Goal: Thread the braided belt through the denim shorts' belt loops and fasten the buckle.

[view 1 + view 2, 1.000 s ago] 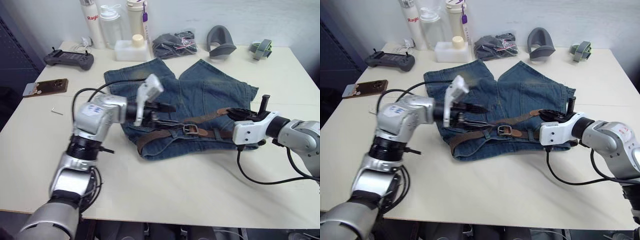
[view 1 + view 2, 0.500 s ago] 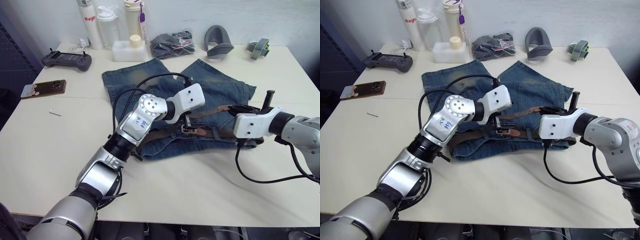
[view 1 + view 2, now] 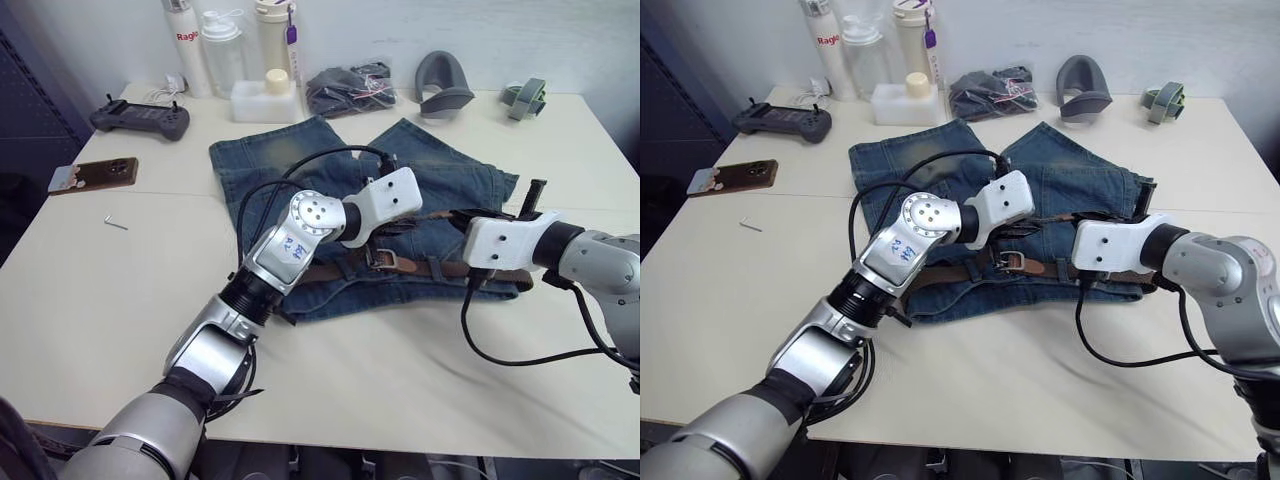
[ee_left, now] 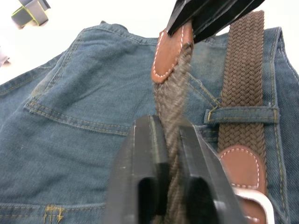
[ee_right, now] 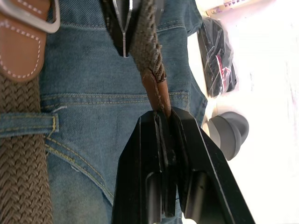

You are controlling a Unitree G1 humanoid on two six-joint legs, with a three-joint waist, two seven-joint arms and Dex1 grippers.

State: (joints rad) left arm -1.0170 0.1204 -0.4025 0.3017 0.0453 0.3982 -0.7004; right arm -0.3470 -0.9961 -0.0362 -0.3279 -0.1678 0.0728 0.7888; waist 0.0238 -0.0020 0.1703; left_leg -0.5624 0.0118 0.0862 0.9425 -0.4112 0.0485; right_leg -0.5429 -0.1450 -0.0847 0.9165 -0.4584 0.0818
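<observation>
The denim shorts [image 3: 300, 165] lie flat mid-table, waistband nearest me. The braided belt [image 3: 430, 268] runs along the waistband under a belt loop [image 4: 243, 114], and its silver buckle [image 3: 384, 260] rests at the centre front. The belt's free end rises off the denim above the buckle. My left gripper [image 4: 167, 126] is shut on that braided strap just behind its brown leather tip. My right gripper [image 5: 163, 116] is shut on the leather tip [image 5: 156, 93] itself, facing the left gripper a short gap away. In the head views the right gripper [image 3: 455, 218] sits over the shorts' right side.
Bottles [image 3: 222, 50] and a white container [image 3: 265, 98] stand at the back. A dark fabric bundle [image 3: 350, 88], a grey holder [image 3: 442, 85] and a green-grey clip [image 3: 525, 98] sit beside them. A controller [image 3: 138, 118], phone [image 3: 92, 175] and hex key [image 3: 115, 223] lie left.
My left arm swung from the shorts' left side across to the belt's free end, and its fingers closed on the strap. The right gripper kept its hold on the tip.
</observation>
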